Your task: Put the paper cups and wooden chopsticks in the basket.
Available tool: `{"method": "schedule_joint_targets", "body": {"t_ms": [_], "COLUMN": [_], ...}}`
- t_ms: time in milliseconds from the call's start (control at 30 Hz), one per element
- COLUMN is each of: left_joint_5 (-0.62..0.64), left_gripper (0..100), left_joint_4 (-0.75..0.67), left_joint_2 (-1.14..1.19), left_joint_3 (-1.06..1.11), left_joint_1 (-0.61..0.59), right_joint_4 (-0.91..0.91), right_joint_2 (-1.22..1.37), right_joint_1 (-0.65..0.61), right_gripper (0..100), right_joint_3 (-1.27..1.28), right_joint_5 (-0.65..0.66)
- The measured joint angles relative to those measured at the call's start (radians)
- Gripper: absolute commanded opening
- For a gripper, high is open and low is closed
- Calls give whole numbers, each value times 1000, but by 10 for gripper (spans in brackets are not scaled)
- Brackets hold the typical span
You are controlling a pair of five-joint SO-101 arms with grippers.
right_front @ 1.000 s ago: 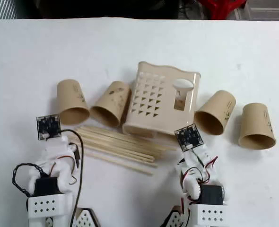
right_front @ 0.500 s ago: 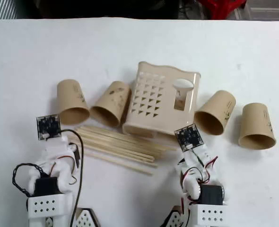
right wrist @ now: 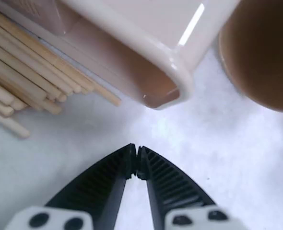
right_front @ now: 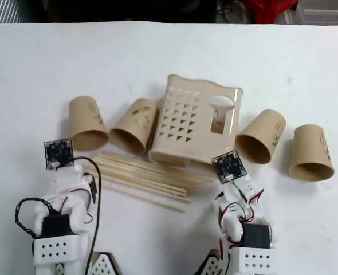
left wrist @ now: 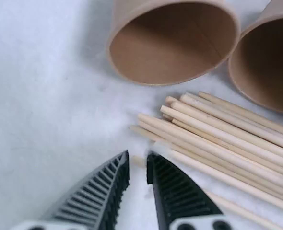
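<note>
Each of the four paper cups carries a small dark printed mark on its side, too small to read. All four lie on their sides on the white worktop (right_front: 169, 57) with their mouths turned toward the arms. The outer left cup (right_front: 89, 123) and inner left cup (right_front: 136, 125) lie to one side of the basket (right_front: 175, 123). The inner right cup (right_front: 262, 136) and outer right cup (right_front: 311, 152) lie to the other side.

The basket is tipped over with its lattice wall and handle cut-out facing up. The inner left cup is touching it or just beside it (I cannot tell which).

The wooden chopsticks (right_front: 143, 175) lie loosely bundled on the worktop, just in front of the basket on the arms' side. Their long axis runs across the worktop, slanting a little nearer the arms toward the right.

The left tool (left wrist: 137, 163) sits low over the worktop at the chopsticks' left ends. Its fingers are a narrow slit apart and hold nothing. The right tool (right wrist: 135, 160) is near the basket's rounded rim corner. Its fingertips meet and hold nothing.
</note>
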Motion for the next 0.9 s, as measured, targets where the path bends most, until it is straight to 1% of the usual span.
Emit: {"method": "schedule_joint_targets", "body": {"t_ms": [367,433,533,567,600,700,800,833,900], "left_joint_5": [0,0,0,0,0,0,0,0,0], "left_gripper": [85,85,85,85,85,85,85,85,85], "left_joint_4": [0,0,0,0,0,0,0,0,0], "left_joint_2": [0,0,0,0,0,0,0,0,0], "left_joint_3": [0,0,0,0,0,0,0,0,0], "left_joint_1": [0,0,0,0,0,0,0,0,0], "right_joint_4": [0,-26,-92,-110,-118,-120,-60,-38,-17], "right_joint_2": [0,0,0,-2,-2,-2,-20,-25,-25], "right_joint_1": [2,29,51,61,74,120,121,120,115], "right_gripper": [19,18,18,18,18,18,19,25,71], "right_joint_3": [0,0,-2,-12,-29,-127,-272,-318,-400], "right_joint_5": [5,64,255,288,285,218,199,198,195]}}
